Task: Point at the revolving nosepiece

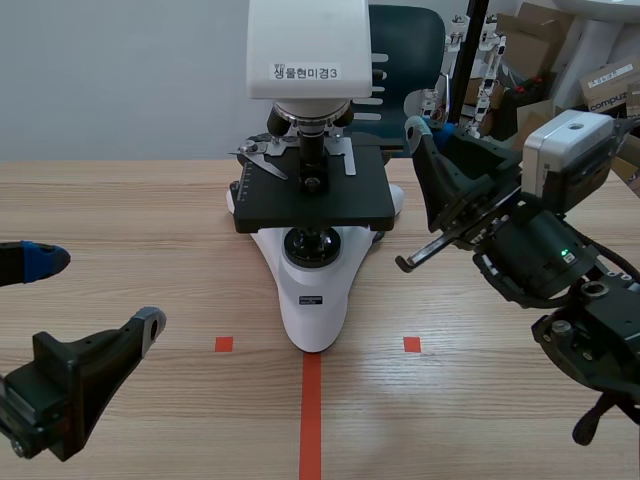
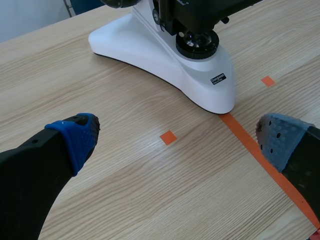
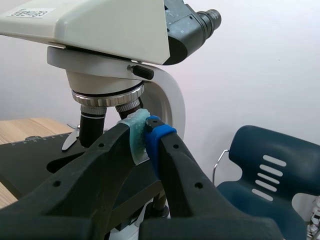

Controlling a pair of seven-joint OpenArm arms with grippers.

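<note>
- Left jaws: released, held well above the wooden tabletop point(image 1: 130, 220). One blue-padded finger point(image 2: 75, 137) and one grey-blue-padded finger point(image 2: 282, 142) stand wide apart with nothing between them. An orange-red tape square lies on the wood between the two pads, and a tape line runs under the second pad.
- Microscope point(image 1: 318, 285): a white compound instrument standing upright on the tabletop, ahead of the left jaws and well apart from them. Its base ends at the far end of the tape line. The black stage point(image 1: 312, 195) sits above the base.
- Revolving nosepiece point(image 3: 107, 97): a ringed turret under the white head, above the stage, carrying the objective lenses point(image 3: 92, 125). It lies just ahead of and slightly above the right jaws' tips.
- Right jaws: clenched on nothing, the grey-green pad point(image 3: 134, 135) pressed against the blue pad point(image 3: 156, 134). They are raised to stage height beside the microscope, with the tips aimed at the nosepiece. The scene view shows a gap between the pad tip point(image 1: 415, 127) and the turret.
- Chair point(image 3: 270, 165): dark teal, standing behind the microscope, beyond the right jaws.
- Cardboard boxes point(image 1: 540, 40): stacked farther back, behind the right arm.
</note>
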